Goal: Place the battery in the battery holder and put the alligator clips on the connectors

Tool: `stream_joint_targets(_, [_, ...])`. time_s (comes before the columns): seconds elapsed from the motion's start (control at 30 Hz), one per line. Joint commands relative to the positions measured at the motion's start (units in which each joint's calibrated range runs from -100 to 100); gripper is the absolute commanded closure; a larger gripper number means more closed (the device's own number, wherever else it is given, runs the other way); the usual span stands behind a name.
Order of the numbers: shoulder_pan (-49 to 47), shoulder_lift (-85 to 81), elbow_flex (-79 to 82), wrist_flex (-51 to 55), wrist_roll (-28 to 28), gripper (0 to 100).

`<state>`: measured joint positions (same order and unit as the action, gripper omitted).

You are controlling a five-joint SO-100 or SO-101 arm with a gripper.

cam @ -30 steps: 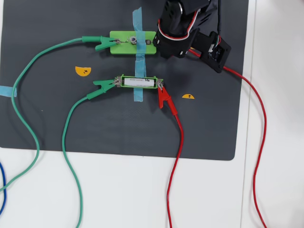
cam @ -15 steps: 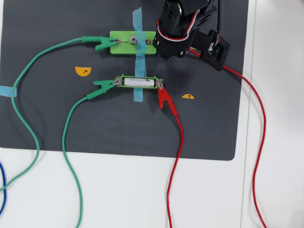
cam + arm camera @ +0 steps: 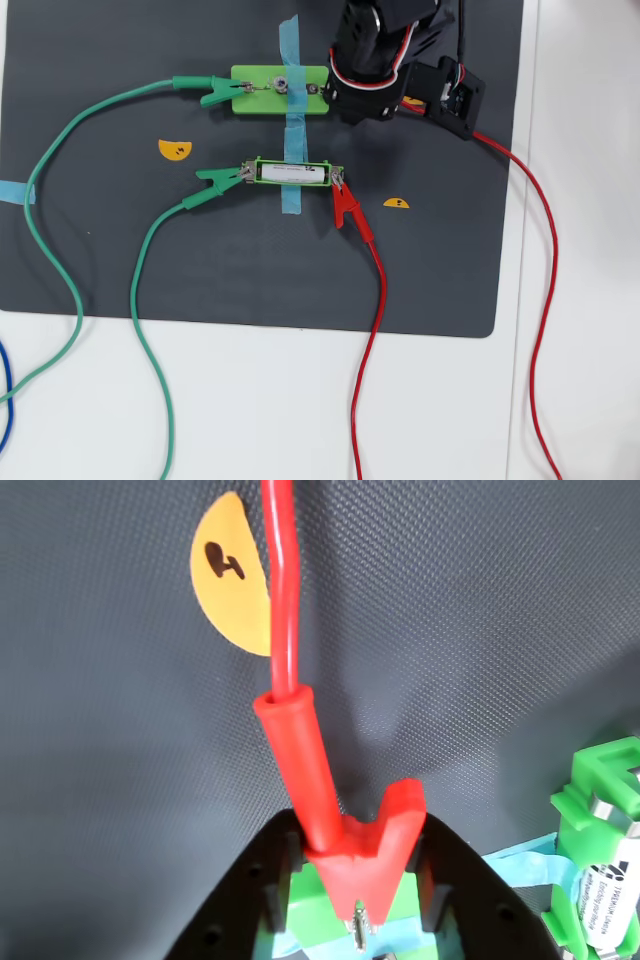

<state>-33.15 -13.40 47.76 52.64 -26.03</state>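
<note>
The white battery lies in the green battery holder, also at the wrist view's right edge. A green alligator clip grips the holder's left connector and a red one its right connector. Another green clip bites the wider green plate. My gripper is shut on a second red alligator clip, whose metal teeth sit over the plate. In the overhead view my gripper covers the plate's right end.
Everything sits on a dark mat on a white table. Blue tape crosses plate and holder. Orange half-disc stickers lie on the mat, one in the wrist view. Red and green wires trail toward the front edge.
The wrist has turned slightly, lifting the camera housing and the red wire's upper end a little toward the mat's top edge. The clips on the holder have not moved.
</note>
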Motion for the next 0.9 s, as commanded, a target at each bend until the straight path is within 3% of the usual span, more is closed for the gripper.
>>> stream_joint_targets(0.0, [2.5,-0.4,-0.3,0.3,-0.2,99])
stream_joint_targets(0.37, [2.9,-0.4,-0.3,0.3,-0.2,99])
stream_joint_targets(0.5, [7.5,-0.4,0.0,0.4,-0.3,99])
stream_joint_targets(0.87, [8.2,-0.3,0.1,0.4,-4.9,99])
